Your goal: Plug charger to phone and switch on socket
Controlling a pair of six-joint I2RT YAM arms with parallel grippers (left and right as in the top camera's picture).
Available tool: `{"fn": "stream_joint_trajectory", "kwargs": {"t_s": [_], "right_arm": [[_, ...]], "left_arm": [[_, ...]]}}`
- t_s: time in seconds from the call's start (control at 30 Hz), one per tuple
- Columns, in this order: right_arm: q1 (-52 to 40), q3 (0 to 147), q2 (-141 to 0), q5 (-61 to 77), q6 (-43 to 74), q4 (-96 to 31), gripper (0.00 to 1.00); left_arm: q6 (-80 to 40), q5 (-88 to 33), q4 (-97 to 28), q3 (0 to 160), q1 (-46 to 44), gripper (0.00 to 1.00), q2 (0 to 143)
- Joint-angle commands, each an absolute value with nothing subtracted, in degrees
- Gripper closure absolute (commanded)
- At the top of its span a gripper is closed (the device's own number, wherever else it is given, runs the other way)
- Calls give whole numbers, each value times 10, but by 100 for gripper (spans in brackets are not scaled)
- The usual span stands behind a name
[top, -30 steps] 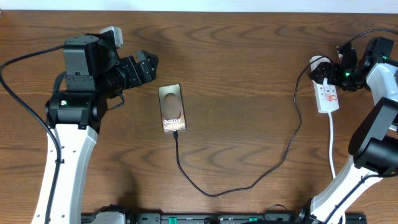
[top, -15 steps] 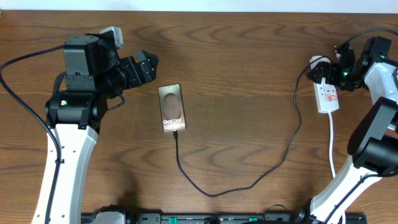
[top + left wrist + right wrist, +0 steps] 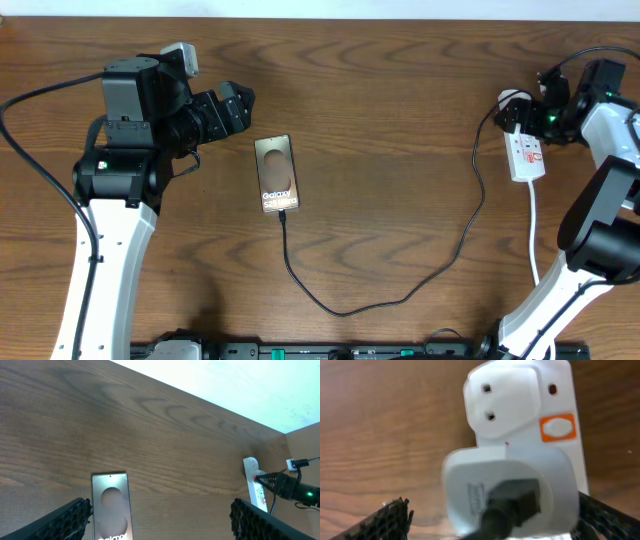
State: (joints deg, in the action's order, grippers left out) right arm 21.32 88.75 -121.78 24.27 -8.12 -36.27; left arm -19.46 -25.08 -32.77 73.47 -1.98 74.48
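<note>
The bronze phone (image 3: 277, 174) lies flat at centre left, also low in the left wrist view (image 3: 111, 506). The charger's thin black cable (image 3: 345, 312) runs from the phone's near short edge, loops forward, then climbs to its white plug (image 3: 511, 104) seated in the socket (image 3: 527, 155). My right gripper (image 3: 527, 113) hovers open over that end. In its wrist view the plug (image 3: 510, 485) sits between the fingers (image 3: 390, 519), with an orange switch (image 3: 558, 427) beyond on the socket (image 3: 520, 400). My left gripper (image 3: 243, 108) is open and empty, up and left of the phone.
The socket's white cord (image 3: 535, 230) trails toward the front edge beside the right arm's base. A pale wall runs along the table's far edge (image 3: 210, 390). Bare wood lies between the phone and the socket.
The right wrist has edged slightly toward the table's far edge over the plug. The left arm, phone and cable have not moved.
</note>
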Motion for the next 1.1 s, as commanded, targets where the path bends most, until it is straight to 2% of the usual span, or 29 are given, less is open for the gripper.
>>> {"fn": "stream_joint_trajectory", "kwargs": {"t_s": [0.0,0.17,0.37,0.7,1.07], "right_arm": [[190,830,-1230,348,-56,-343,4],[190,804,-1230,362,-46,-329,7],[192,807,-1228,324,-45,-333,6],[227,901,-1228,258,-80,-436,6],[228,910,-1228,254,-105,-417,4]], "left_arm": [[-191,-244,-328,734,-17,9,741],[-191,-244,-327,734,-17,9,741],[-191,-244,-328,734,-17,9,741],[-191,-244,-328,734,-17,9,741],[-191,-244,-328,734,-17,9,741]]}}
